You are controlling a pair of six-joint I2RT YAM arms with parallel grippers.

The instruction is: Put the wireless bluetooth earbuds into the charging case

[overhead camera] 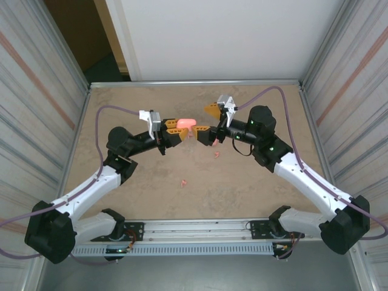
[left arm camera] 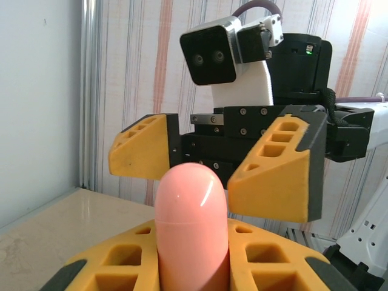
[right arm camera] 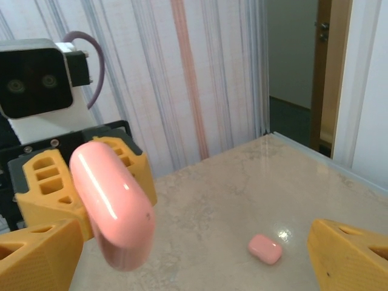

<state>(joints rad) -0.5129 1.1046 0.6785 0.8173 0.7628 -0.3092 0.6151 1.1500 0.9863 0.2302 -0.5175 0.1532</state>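
The charging case (overhead camera: 185, 123) is a glossy pink rounded box, closed, held above the middle of the table. My left gripper (overhead camera: 175, 131) is shut on it; in the left wrist view the case (left arm camera: 191, 218) stands up between the yellow fingers (left arm camera: 115, 270). My right gripper (overhead camera: 207, 122) faces it from the right with jaws wide open and nothing between them. Its fingers (left arm camera: 140, 154) stand either side of the case's top, apart from it. Tiny pink earbuds (overhead camera: 215, 156) (overhead camera: 183, 182) lie loose on the table.
A second small pink rounded box (right arm camera: 265, 249) lies on the marble tabletop (right arm camera: 230, 200) beyond the held case (right arm camera: 113, 206). Striped walls close in the left and right sides. A metal rail (overhead camera: 194, 229) runs along the near edge.
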